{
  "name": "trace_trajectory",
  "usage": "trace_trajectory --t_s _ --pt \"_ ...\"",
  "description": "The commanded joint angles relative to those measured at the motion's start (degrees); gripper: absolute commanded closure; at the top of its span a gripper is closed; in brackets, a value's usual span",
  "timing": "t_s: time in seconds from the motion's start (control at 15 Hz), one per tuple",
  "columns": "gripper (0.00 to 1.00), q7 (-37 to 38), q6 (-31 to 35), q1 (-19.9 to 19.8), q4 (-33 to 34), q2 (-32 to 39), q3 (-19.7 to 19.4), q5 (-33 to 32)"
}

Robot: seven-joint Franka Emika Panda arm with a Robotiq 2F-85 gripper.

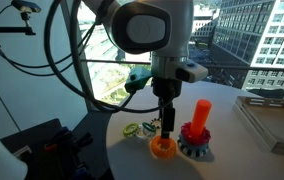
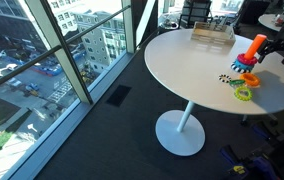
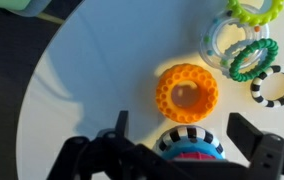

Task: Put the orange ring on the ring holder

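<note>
Looking down through the wrist view, we see the orange ring lying flat on the white worktop, with nothing gripping it. The tool hangs above, its two fingers spread wide and nothing held between them. In an exterior view the ring holder stands upright just beside the ring. We judge the task barely begun: the ring has yet to be grasped, lifted and threaded over the peg. A green ring and a black-and-white ring lie nearby.
</note>
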Motion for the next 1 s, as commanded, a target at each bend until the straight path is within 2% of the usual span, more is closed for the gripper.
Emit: trace_trajectory --t_s 0.0,0.67,0.93 --pt "0.0 -0.1 1.2 -0.1 3.2 5.2 -0.9 1.4" --pt "0.0 0.5 3.1 0.1 5.2 12.6 -3.3 1.3" --pt "0.0 0.2 6.5 0.3 4.1 13.8 -3.6 1.7"
